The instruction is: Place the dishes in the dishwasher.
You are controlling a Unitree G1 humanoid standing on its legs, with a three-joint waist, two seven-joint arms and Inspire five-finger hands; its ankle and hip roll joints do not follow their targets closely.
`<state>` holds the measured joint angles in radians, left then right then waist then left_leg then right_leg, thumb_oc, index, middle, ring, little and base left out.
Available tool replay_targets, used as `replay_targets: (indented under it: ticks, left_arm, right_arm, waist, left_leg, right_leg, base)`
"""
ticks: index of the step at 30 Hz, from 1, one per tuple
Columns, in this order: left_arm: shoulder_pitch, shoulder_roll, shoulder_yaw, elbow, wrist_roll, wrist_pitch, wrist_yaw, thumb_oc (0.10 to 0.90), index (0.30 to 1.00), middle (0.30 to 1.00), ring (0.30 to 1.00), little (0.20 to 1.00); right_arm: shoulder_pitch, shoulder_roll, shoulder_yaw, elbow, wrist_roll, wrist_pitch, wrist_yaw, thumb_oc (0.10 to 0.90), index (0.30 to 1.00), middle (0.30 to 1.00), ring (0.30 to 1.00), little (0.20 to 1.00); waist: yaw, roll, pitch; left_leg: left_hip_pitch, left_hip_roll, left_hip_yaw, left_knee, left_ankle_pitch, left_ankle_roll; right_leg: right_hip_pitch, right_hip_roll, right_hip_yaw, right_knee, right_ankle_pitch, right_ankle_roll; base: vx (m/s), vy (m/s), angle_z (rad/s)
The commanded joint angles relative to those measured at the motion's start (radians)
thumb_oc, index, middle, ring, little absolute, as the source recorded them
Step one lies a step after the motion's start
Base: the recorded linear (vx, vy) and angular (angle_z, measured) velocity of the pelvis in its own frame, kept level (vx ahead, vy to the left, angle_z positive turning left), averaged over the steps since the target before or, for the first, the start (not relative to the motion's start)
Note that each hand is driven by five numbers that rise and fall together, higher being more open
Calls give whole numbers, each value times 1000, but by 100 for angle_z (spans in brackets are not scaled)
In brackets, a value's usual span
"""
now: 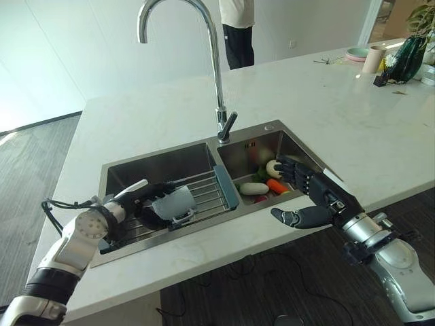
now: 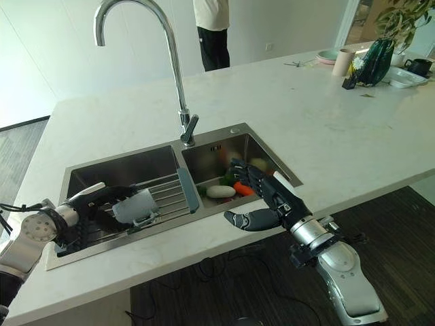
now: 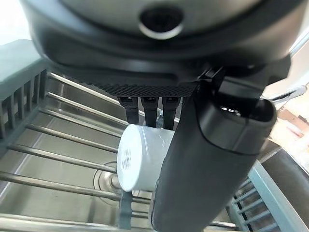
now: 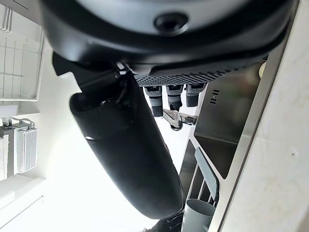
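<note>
Not yet gripping: left hand (image 1: 139,204) open round pale cup (image 1: 173,202), lower left of frame, over sink rack (image 1: 207,190).
Right hand (image 1: 309,197), lower right: fingers extended, empty, above sink (image 1: 268,136) rim.

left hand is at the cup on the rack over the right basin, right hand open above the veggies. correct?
Wrong basin: in the left eye view the left hand is open at the cup on the rack over the left basin. The right hand is open above the vegetables.

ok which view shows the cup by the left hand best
The left eye view: the pale cup lies on the sink rack with the left hand open round it. The left wrist view shows its base up close; the right wrist view shows a sliver.
</note>
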<state>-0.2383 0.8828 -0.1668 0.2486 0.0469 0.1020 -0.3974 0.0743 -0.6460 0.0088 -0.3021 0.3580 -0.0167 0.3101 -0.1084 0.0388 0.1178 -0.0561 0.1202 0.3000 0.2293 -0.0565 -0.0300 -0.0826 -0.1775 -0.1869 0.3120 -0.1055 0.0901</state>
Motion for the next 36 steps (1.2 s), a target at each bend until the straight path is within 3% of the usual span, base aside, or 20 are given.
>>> replay_targets:
  ticks: [1,24,32,33,35,36]
  left_arm:
    - [-154,20,32,-4,27,-68,81,800,900,900,900,900]
    - [-180,-6,2,26,50,-87,97,800,900,900,900,900]
    - [-175,-16,-18,50,92,-35,51,800,900,900,900,900]
    - [-176,-20,-27,63,108,-13,33,584,575,575,575,575]
    - [-176,-24,-36,73,121,3,26,486,429,429,429,429]
    - [-176,-24,-36,73,121,3,26,486,429,429,429,429]
  right_arm:
    - [-129,-17,-30,-67,63,-103,-2,800,900,900,900,900]
    - [-134,-10,-23,-55,51,-111,8,800,900,900,900,900]
    - [-128,-11,-30,-55,53,-110,20,800,900,900,900,900]
    - [-126,-10,-30,-55,51,-111,23,800,900,900,900,900]
    - [-126,-10,-29,-56,50,-110,25,800,900,900,900,900]
    - [-126,-10,-29,-56,50,-110,25,800,900,900,900,900]
  waist:
    - [-12,-2,-21]
    - [-21,-10,-20]
    - [-30,-10,-19]
    - [-31,-8,-19]
    - [-33,-8,-19]
    - [-33,-8,-19]
  left_leg:
    - [62,-2,5,71,-230,3]
    - [67,-7,12,71,-236,10]
    - [71,-7,18,71,-239,12]
    - [70,-7,18,71,-238,12]
    - [71,-6,19,71,-238,12]
    - [71,-6,19,71,-238,12]
  right_leg:
    - [24,14,-18,-12,-84,75]
    - [23,17,-6,-12,-81,77]
    - [20,24,4,-12,-81,77]
    - [19,25,5,-12,-81,76]
    - [18,25,5,-12,-80,76]
    - [18,25,5,-12,-80,76]
  base:
    - [0,0,0]
    - [3,2,-1]
    - [0,0,0]
    - [0,0,0]
    - [-2,1,-2]
    - [-8,-3,-5]
